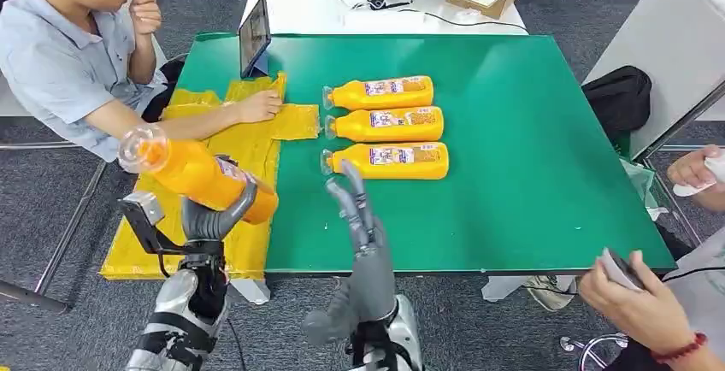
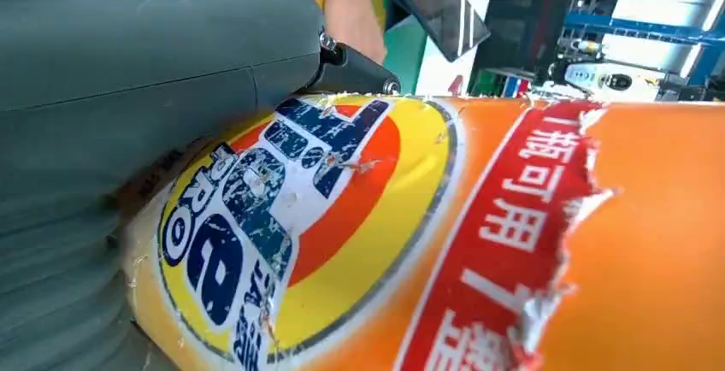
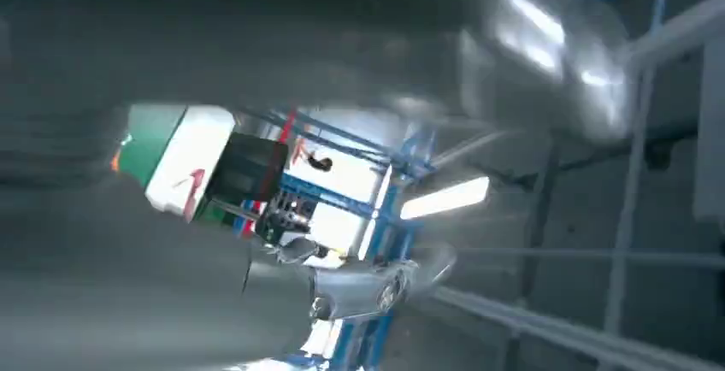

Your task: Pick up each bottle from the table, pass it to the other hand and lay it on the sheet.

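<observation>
The left robot hand (image 1: 214, 213) grips an orange bottle (image 1: 198, 174) round its body and holds it in the air above the yellow sheet (image 1: 256, 144), off the left edge of the green worktop (image 1: 530, 132). The bottle is tilted, its clear cap end raised and pointing away to the left. In the left wrist view the bottle's label (image 2: 325, 217) sits close against the grey thumb, torn along one edge.

The right robot hand (image 1: 359, 217) stands upright over the front edge of the worktop, fingers apart and holding nothing. It is well clear of the held bottle, so the pass looks done: the bottle is in the hand nearest the sheet, and what remains for this one is to lay it down.

That move calls for lowering the bottle onto its side on a bare part of the sheet. A person's hand (image 1: 256, 106) rests on the sheet near its far end, so the near part is the safer spot.

Three more bottles (image 1: 386, 127) lie on their sides in a row near the middle of the worktop, caps pointing left, just beside one another. All four bottles are capped; what they hold cannot be told through the orange plastic.
</observation>
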Tool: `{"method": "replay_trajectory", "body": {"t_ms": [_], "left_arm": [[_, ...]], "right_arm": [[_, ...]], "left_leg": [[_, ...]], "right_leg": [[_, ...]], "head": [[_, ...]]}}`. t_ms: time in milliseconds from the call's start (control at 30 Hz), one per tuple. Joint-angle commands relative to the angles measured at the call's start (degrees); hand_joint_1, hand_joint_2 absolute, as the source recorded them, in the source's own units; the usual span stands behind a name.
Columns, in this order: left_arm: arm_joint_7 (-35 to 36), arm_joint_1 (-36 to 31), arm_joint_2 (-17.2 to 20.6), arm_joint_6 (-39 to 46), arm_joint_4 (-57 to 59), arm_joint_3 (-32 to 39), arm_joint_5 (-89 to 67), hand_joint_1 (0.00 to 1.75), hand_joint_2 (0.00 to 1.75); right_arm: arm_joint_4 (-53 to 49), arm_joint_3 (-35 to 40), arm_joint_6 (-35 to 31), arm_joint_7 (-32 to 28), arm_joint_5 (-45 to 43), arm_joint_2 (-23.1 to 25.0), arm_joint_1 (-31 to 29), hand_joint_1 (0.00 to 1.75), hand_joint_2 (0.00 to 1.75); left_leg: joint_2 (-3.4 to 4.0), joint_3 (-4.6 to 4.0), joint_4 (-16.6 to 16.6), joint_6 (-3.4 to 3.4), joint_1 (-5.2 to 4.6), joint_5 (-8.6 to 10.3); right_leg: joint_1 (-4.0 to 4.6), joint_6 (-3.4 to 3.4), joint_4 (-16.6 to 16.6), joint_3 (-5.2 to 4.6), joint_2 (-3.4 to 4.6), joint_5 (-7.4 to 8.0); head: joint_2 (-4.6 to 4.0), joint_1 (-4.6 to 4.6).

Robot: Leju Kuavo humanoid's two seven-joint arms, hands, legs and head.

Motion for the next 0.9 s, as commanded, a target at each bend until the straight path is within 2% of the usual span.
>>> {"method": "replay_trajectory", "body": {"t_ms": [33, 100, 200, 300, 367, 400, 433, 500, 733, 767, 800, 900], "left_arm": [[-2.44, -11.00, 3.63, 17.44, 17.99, -1.56, -17.83, 1.75, 1.75], [-4.32, -14.58, 3.68, 20.58, 24.51, -0.97, -23.34, 1.75, 1.75], [-3.94, -16.36, 3.20, 17.02, 27.42, 0.46, -22.66, 1.75, 1.75], [-3.78, -20.90, 2.60, 19.45, 34.13, 0.76, -25.75, 1.75, 1.75], [1.70, -24.78, 4.00, 29.71, 40.87, -4.60, -36.89, 1.75, 1.75], [7.95, -26.53, 5.79, 34.73, 43.97, -9.32, -47.84, 1.75, 1.75], [11.33, -26.74, 6.54, 34.73, 44.54, -10.14, -54.31, 1.75, 1.75], [15.78, -28.86, 7.33, 31.67, 49.78, -13.48, -60.04, 1.75, 1.75], [24.19, -31.22, 9.38, 20.06, 52.49, -22.51, -72.37, 1.75, 1.75], [24.63, -31.50, 9.47, 19.35, 52.42, -23.13, -73.18, 1.55, 1.75], [28.96, -32.43, 9.73, 15.78, 52.72, -24.64, -75.80, 1.45, 1.75], [29.84, -33.64, 9.84, 11.47, 53.15, -24.32, -75.85, 1.45, 1.75]], "right_arm": [[0.33, -2.45, -0.18, 0.09, -3.66, -0.50, 0.96, 0.00, 0.00], [3.44, -2.22, -0.18, 0.09, -6.71, -0.16, 0.41, 0.00, 0.00], [6.03, -1.36, -0.18, 0.09, -9.56, -0.46, -0.04, 0.00, 0.00], [8.82, -1.14, -0.18, 0.09, -13.67, -0.89, -0.67, 0.00, 0.00], [9.92, -1.51, -0.18, 0.09, -15.89, -0.92, -0.36, 0.00, 0.00], [10.71, -0.97, 0.15, 0.09, -16.53, -1.19, -0.57, 0.00, 0.00], [11.10, -0.64, 0.09, 0.09, -16.68, -1.28, -0.78, 0.00, 0.00], [11.57, -1.04, 0.78, 0.09, -17.12, -1.20, -0.72, 0.00, 0.00], [11.48, -2.48, 3.31, 0.09, -16.94, -1.49, 0.72, 0.00, 0.00], [11.48, -2.69, 3.46, 0.09, -17.00, -1.56, 0.76, 0.00, 0.00], [11.88, -3.45, 4.57, 0.09, -16.94, -1.28, 0.94, 0.00, 0.00], [12.05, -3.76, 5.38, 0.09, -16.62, -1.15, 0.86, 0.00, 0.00]], "left_leg": [[-0.10, 0.34, -0.04, -0.06, 0.05, -0.11], [-0.23, 0.34, -0.06, -0.08, 0.06, -0.05], [-0.18, 0.39, -0.09, -0.10, 0.09, -0.02], [-0.13, 0.25, -0.07, -0.03, 0.05, 0.01], [-0.15, 0.32, -0.03, -0.05, 0.08, -0.05], [-0.16, 0.33, -0.05, -0.06, 0.09, -0.05], [-0.29, 0.28, -0.04, -0.06, 0.08, 0.00], [-0.11, 0.34, -0.06, -0.07, 0.08, -0.02], [0.07, 0.19, -0.02, -0.04, 0.05, -0.03], [0.04, 0.14, -0.02, -0.03, 0.05, -0.01], [0.06, 0.24, -0.01, -0.05, 0.08, -0.06], [0.03, 0.08, 0.05, -0.04, 0.09, -0.02]], "right_leg": [[0.05, -0.13, -0.04, 0.37, -0.09, -0.14], [0.07, -0.15, -0.04, 0.41, -0.22, -0.13], [0.10, -0.18, -0.10, 0.44, -0.17, -0.07], [0.06, -0.11, -0.08, 0.31, -0.11, -0.04], [0.08, -0.16, -0.04, 0.40, -0.12, -0.09], [0.11, -0.25, -0.06, 0.40, -0.15, -0.02], [0.09, -0.24, -0.04, 0.37, -0.30, -0.04], [0.09, -0.25, -0.05, 0.37, -0.13, -0.01], [0.06, -0.20, -0.02, 0.17, 0.05, 0.04], [0.06, -0.19, -0.01, 0.14, -0.01, 0.03], [0.09, -0.23, 0.00, 0.22, 0.01, -0.01], [0.10, -0.20, 0.03, 0.09, -0.03, 0.02]], "head": [[0.00, 0.00], [0.00, 0.00], [0.00, -0.02], [0.00, 0.00], [0.00, 0.00], [0.00, 0.00], [0.00, 0.02], [0.00, 0.02], [0.00, 0.00], [0.00, 0.00], [0.00, 0.00], [0.00, 0.02]]}}
